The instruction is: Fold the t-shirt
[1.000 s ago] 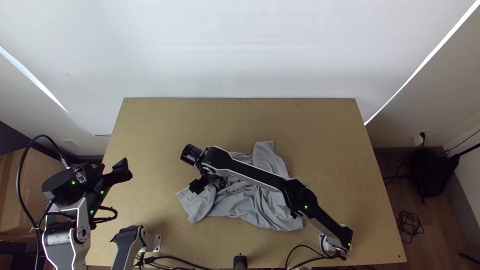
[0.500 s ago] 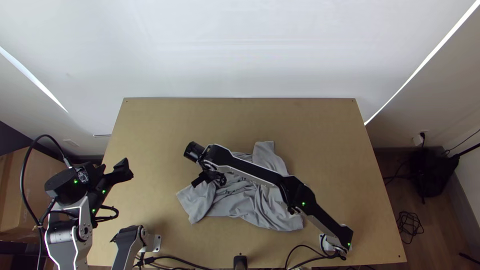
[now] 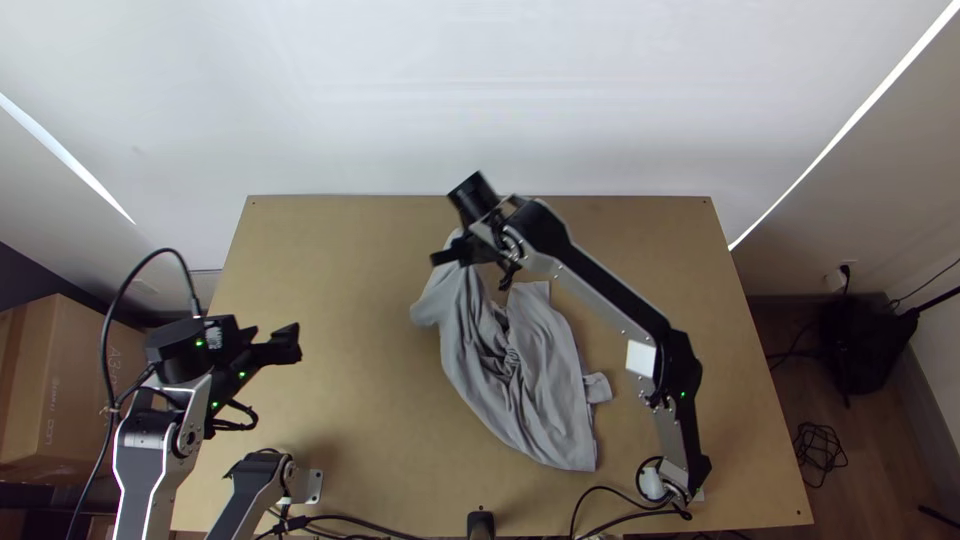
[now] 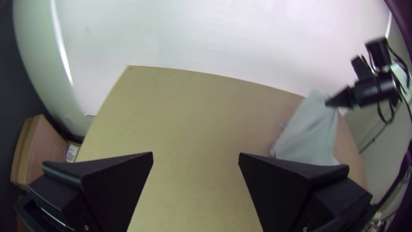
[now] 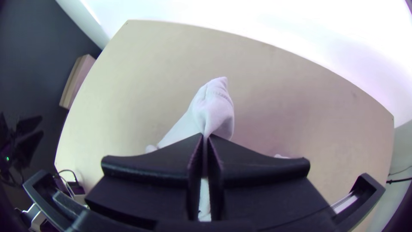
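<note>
The grey t-shirt (image 3: 515, 370) lies bunched and wrinkled at the middle of the table, its far-left part lifted up to my right gripper (image 3: 450, 250). In the right wrist view, that gripper (image 5: 205, 139) is shut on a pinched edge of the t-shirt (image 5: 214, 107). My left gripper (image 3: 285, 345) hovers by the table's left side, apart from the cloth. The left wrist view has the left gripper (image 4: 195, 157) standing open with bare table between its fingers, and the raised t-shirt (image 4: 309, 133) hanging beyond it.
Bare wood of the table (image 3: 330, 260) surrounds the cloth on its left and far sides. Black cables (image 3: 600, 500) run along the near edge between the arm bases. A cardboard box (image 3: 70, 380) stands left of the table.
My right gripper has moved up and away toward the table's far side, drawing the t-shirt's left part with it. The left arm has shifted slightly to the right.
</note>
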